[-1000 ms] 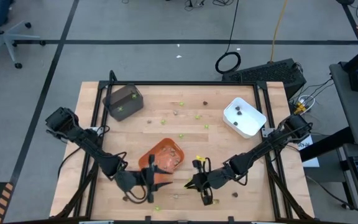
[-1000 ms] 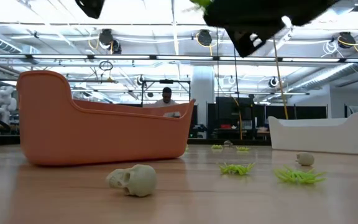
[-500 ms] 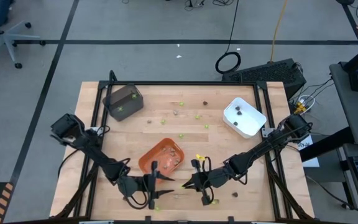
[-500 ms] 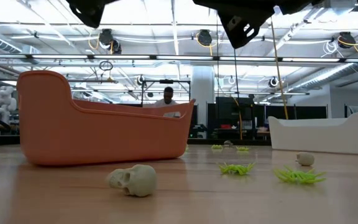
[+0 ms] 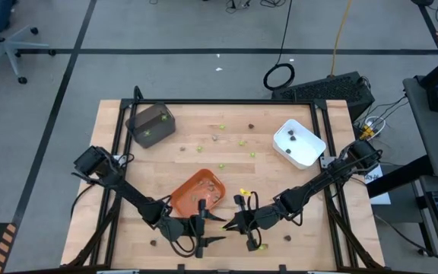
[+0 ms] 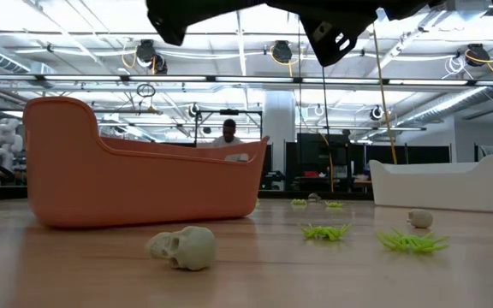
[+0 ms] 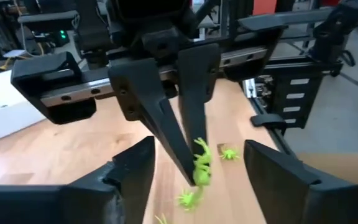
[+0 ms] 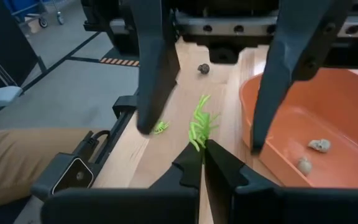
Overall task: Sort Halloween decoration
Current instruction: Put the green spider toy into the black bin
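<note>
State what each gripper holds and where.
Right gripper pinches a lime-green spidery plastic piece by its lower end. Left gripper holds nothing, fingers apart.

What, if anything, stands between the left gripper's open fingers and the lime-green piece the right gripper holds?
Nothing visible does. The left gripper faces the right gripper, whose shut fingers pinch the lime-green piece above the table, beside the orange tray. Only open air lies between them.
</note>
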Available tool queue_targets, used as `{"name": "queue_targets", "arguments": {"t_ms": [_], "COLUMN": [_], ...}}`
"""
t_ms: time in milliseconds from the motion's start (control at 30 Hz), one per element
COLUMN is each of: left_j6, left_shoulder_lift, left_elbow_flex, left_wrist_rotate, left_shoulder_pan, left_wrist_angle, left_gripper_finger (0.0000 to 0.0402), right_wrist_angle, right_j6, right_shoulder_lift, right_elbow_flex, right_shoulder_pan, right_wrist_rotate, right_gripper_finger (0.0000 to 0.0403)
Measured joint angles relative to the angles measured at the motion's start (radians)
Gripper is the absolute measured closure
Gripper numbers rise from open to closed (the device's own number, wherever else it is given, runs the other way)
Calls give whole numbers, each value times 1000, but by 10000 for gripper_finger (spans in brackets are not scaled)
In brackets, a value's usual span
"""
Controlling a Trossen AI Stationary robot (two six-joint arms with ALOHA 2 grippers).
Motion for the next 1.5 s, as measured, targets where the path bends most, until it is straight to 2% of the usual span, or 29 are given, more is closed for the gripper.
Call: {"name": "queue_targets", "arguments": {"t_ms": [167,533,767,900,1100,1200,1367,1500], "left_j6": [22,27,23,22,19,-14,-10,-7], "left_shoulder_lift": [4,4,-7,-55,-139,-199,-330,-447], "left_elbow_flex": [6,6,6,6,6,5,-38,-105], "left_wrist_rotate": [-1,-6,-6,-5,-14,-64,-165,-169], "left_shoulder_pan": [-1,-2,-3,-4,-14,-16,-23,-18], "left_wrist_angle": [2,-8,-22,-69,-132,-174,-192,-226], "left_gripper_finger": [226,391,398,398,400,400,400,400], "right_wrist_angle": [0,-2,-39,-129,-203,-205,-193,-187], "right_j6": [-1,-4,-4,5,13,14,13,-15], "right_shoulder_lift": [0,0,-3,-10,-16,-16,-16,-16], "right_elbow_flex": [0,0,2,2,2,2,1,1], "right_shoulder_pan": [0,-3,-5,-5,-5,-5,-5,-5], "right_wrist_rotate": [0,-5,-5,-2,78,76,76,76], "right_gripper_finger": [403,403,389,347,282,264,258,263]}}
